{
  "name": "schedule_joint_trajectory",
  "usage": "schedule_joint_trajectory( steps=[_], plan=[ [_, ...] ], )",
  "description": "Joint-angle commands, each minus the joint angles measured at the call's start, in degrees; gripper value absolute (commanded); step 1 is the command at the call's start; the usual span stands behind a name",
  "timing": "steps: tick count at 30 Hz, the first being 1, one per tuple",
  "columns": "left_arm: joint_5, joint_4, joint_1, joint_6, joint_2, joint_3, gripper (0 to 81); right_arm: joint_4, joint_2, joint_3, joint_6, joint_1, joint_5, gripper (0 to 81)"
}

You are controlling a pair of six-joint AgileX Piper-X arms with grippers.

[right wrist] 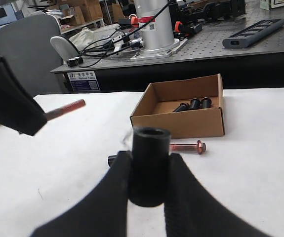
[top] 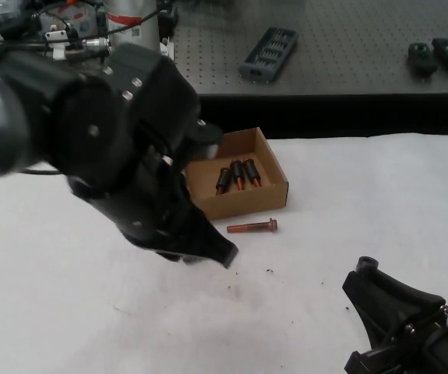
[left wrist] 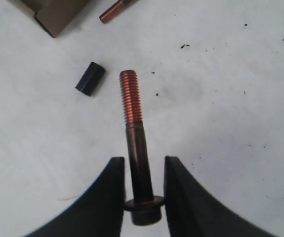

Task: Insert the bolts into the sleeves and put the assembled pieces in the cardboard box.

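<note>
Left gripper [left wrist: 144, 160] is clamped on a bolt [left wrist: 132, 108], gripping the shank right next to the head, with the threads pointing out over the white cloth [left wrist: 230, 98]. A spare sleeve [left wrist: 90, 78] lies on the cloth near the threaded tip, not touching it. Right gripper [right wrist: 148, 155] pinches a sleeve [right wrist: 150, 140], its bore open toward the camera. Beyond it the box [right wrist: 181, 126] holds three assembled pieces [right wrist: 193, 104], and a loose bolt [right wrist: 187, 146] lies just in front of the box wall.
</note>
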Motion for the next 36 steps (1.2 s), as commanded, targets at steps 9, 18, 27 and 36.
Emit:
schedule_joint_trajectory(
  steps=[9,18,27,36],
  plan=[
    [-5.92,7.44,0.80,36.82,-8.21,-0.55,0.6,-2.07,-0.52,-0.44,2.78,0.08,3.85,5.7],
    [-5.57,5.97,0.80,74.21,-8.21,1.41,0.6,-2.07,-0.52,-0.44,2.78,0.08,3.85,5.7],
    [-3.64,-8.35,0.80,101.40,-8.21,9.50,0.6,-2.35,-0.52,-0.44,2.78,0.08,3.85,5.7],
    [-2.50,-15.66,0.90,117.07,-7.81,18.99,0.6,-2.43,-0.52,-0.44,2.78,0.08,3.85,5.7]
  ],
)
